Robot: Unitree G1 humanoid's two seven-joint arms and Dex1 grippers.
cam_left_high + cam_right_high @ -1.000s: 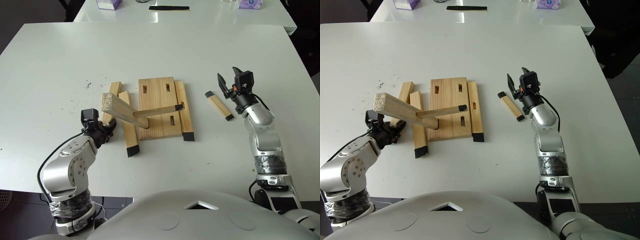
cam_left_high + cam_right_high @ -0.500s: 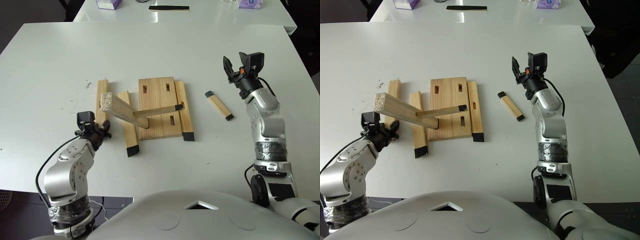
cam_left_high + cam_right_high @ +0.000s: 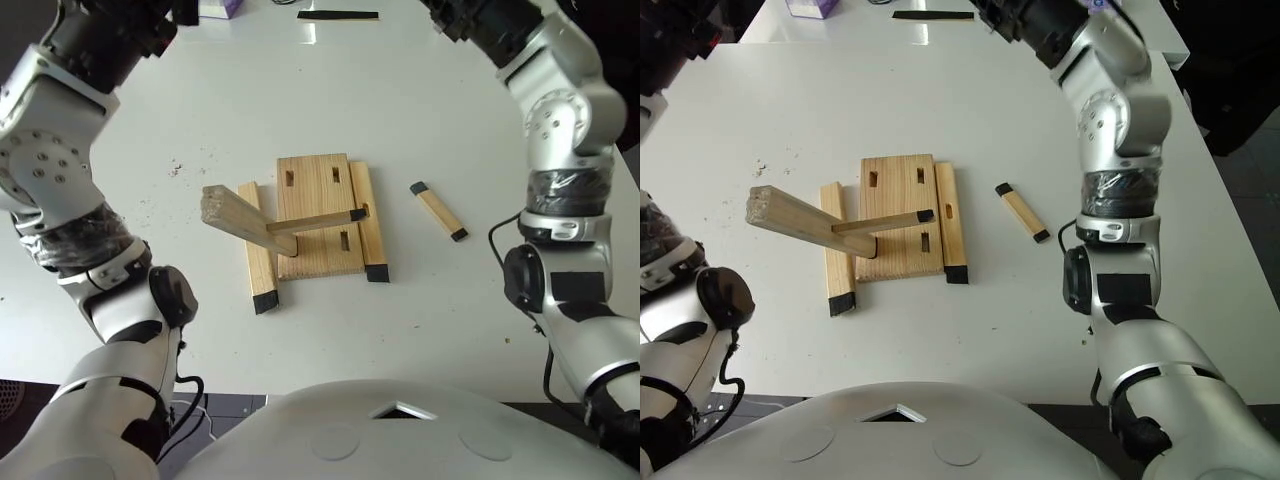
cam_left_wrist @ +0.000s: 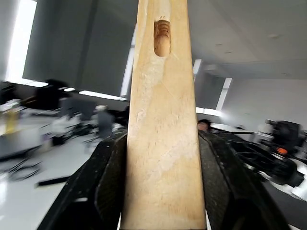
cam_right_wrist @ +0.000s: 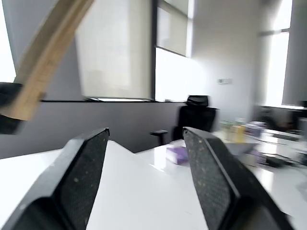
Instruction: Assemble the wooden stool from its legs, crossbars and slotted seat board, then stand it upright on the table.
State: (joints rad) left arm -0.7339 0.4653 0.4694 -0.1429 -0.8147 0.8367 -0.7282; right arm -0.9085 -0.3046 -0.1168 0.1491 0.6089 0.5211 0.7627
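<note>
**Left gripper holds a slotted leg in the air; sub-assembly on the board looks loose**

- Left gripper [image 4: 163, 143]: clamped on a slotted wooden leg [image 4: 160, 96], high above the worktop [image 3: 450, 300]. The leg sticks well out past the fingers [image 4: 112, 182].
- Right gripper [image 5: 146, 132]: fingers spread, nothing between them, also up high.
- Seat board [image 3: 318, 215] lies flat mid-worktop. A tilted leg [image 3: 240, 215] rises from its near left corner, with a crossbar [image 3: 315, 221] running from it across the board. Can't tell if either joint is seated.
- Spare legs lie flat, one on the left [image 3: 258, 265] and one on the right [image 3: 370, 225], touching the board edges. A short crossbar [image 3: 438, 211] lies apart on the right.

Risks, as I judge them:
- The long overhang could let the held leg pivot in the grip on the way down and miss its slot.
- A descent from the left passes the tilted leg. A knock there would topple it and pull the crossbar out.
- Nothing holds the board, so an off-axis push would slide it.
</note>
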